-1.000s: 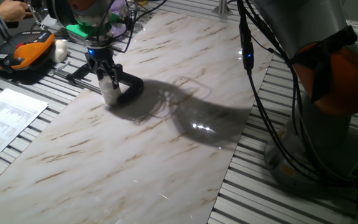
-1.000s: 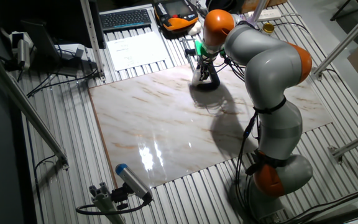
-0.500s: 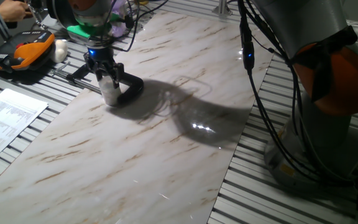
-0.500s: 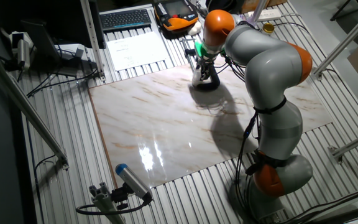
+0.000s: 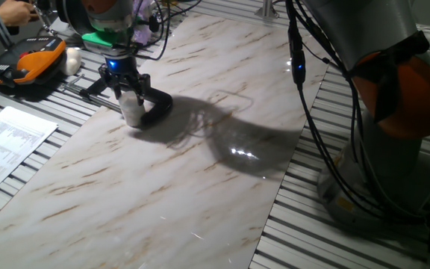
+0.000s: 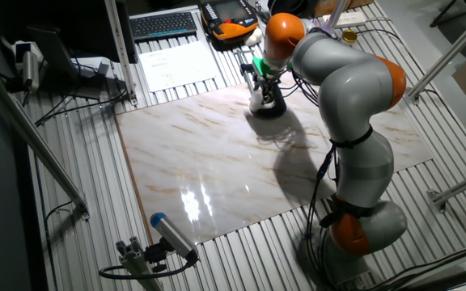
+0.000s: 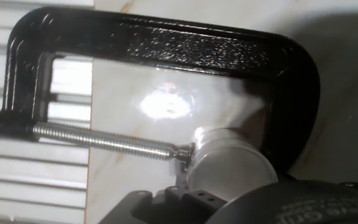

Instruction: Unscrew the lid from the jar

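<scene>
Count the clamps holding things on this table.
1. A black C-clamp lies on the marble slab's far edge, its screw pressing the jar under the gripper. Others may be hidden behind the arm.

From my fixed views the black two-finger gripper covers the top of the small translucent white jar, so I can't tell its flat whitish lid apart from it. In the hand view my own dark gripper housing blocks the jar's lower part, and the black C-clamp lies beside the jar.
</scene>
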